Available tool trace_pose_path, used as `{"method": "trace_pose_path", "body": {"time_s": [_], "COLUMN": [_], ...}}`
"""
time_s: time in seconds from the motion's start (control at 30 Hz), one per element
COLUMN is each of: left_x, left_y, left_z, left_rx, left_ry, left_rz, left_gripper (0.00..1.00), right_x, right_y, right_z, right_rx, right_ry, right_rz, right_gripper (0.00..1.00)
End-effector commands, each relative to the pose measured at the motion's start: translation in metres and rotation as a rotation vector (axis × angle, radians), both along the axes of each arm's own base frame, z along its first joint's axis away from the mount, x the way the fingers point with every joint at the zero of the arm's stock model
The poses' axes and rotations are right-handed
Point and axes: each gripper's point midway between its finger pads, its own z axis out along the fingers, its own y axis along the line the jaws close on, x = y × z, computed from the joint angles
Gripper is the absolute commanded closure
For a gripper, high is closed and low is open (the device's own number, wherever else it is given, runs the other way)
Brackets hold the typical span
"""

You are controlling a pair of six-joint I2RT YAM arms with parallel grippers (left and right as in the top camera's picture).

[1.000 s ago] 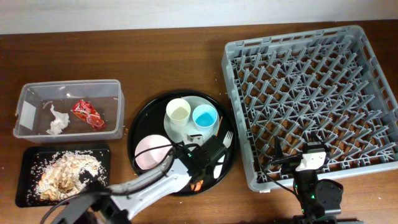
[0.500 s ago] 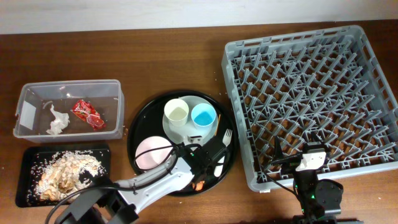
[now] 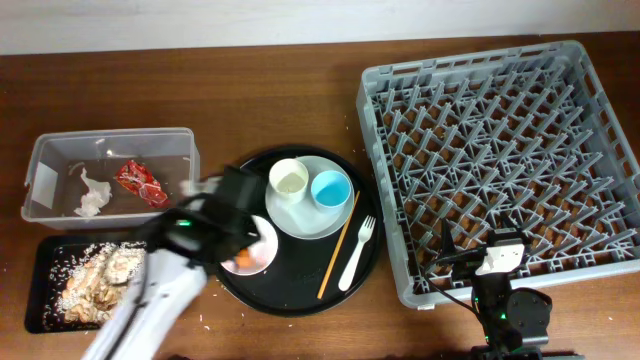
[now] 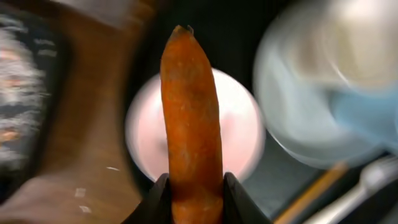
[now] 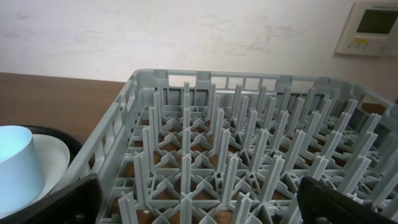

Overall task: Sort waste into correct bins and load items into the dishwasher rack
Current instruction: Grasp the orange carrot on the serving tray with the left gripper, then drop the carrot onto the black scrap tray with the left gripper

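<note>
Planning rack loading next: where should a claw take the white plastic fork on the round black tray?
Probably mid-handle of the white plastic fork, from straight above, closing across its narrow width: it lies flat, and the thin wooden stick lies close alongside.

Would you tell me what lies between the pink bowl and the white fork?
A thin wooden stick lies slantwise between the bowl and the fork. The overhead view shows it.

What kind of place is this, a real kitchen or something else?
Probably a lab or office staged for dish clearing: a rack and a tray of dishes on a wooden table, a control panel on the wall.
</note>
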Motion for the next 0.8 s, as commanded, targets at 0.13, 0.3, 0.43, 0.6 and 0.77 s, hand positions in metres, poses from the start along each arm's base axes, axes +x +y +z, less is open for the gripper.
{"method": "trace_pose_path", "body": {"time_s": [0.13,0.3,0.43,0.6,0.77], "left_x": [-0.002,-0.027,-0.034,-0.038,-0.038], "left_y": [0.151,0.205,0.231,0.231,0.231], "left_z": [0.017,-0.001,-0.034,-0.063,-0.069], "left_rx": [0.101,0.119,0.072,0.014,0.013], "left_ry": [-0.049,-0.031,-0.08,-0.098,-0.094], "left_rz": [0.465,0.686,0.81,0.834,0.834], "left_gripper": [0.88,0.89,0.88,0.81,0.66], "right_x": [0.0,0.0,0.0,0.0,0.0], "right_y": [0.001,0.001,0.001,0.001,0.001], "right_z": [-0.002,-0.002,-0.002,-0.002,-0.002], "right_rx": [0.005,0.005,0.006,0.005,0.005], "right_ry": [0.005,0.005,0.005,0.005,0.005], "right_rz": [0.0,0.0,0.0,0.0,0.0], "right_gripper": [0.01,0.01,0.01,0.01,0.01]}}
